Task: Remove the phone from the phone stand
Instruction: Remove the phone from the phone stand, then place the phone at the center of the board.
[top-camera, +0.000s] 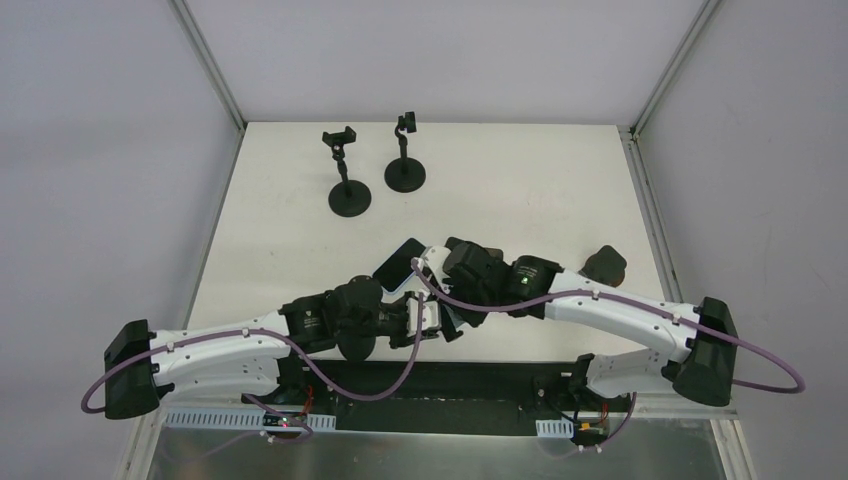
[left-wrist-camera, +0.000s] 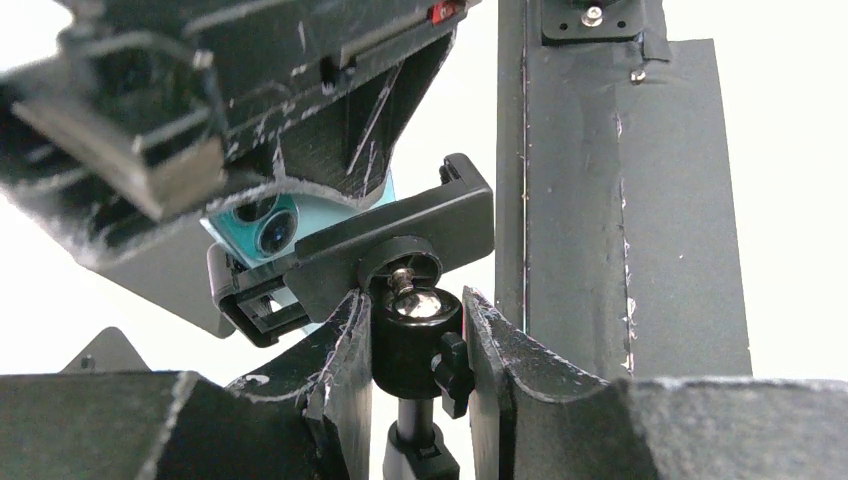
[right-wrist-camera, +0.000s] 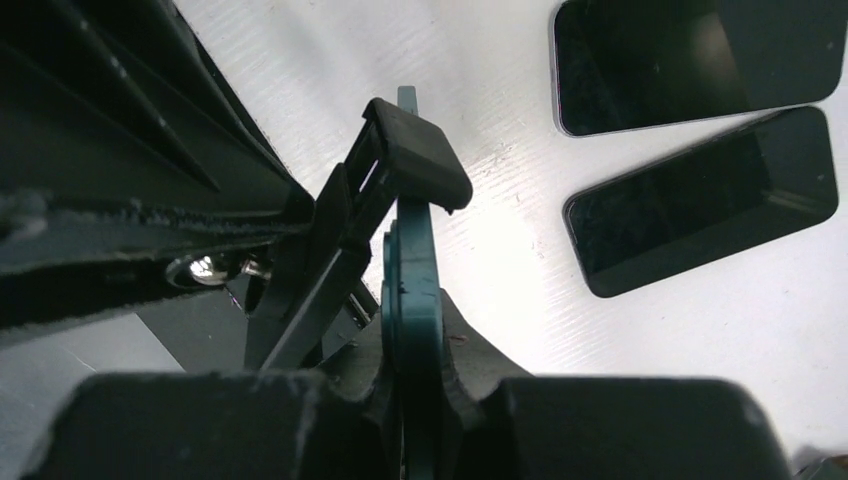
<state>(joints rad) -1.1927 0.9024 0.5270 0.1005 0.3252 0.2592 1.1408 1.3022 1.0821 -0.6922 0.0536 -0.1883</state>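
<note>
Mid-frame, we brace the stand neck (left-wrist-camera: 415, 348) in the left fingers (left-wrist-camera: 500, 370) and pinch the phone (right-wrist-camera: 418, 300) in the right fingers (right-wrist-camera: 600, 430), but a stubborn clamp (right-wrist-camera: 420, 160) could drag the stand over.

The white table (top-camera: 540, 190) bears two upright black stands (top-camera: 350, 197) and three flat-lying dark phones (right-wrist-camera: 700, 200).

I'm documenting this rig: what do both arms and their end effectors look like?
The left arm and right arm each have white links, black joint housings and a trailing purple cable. The end effector fingers are black with scuffed, scratched edges.
</note>
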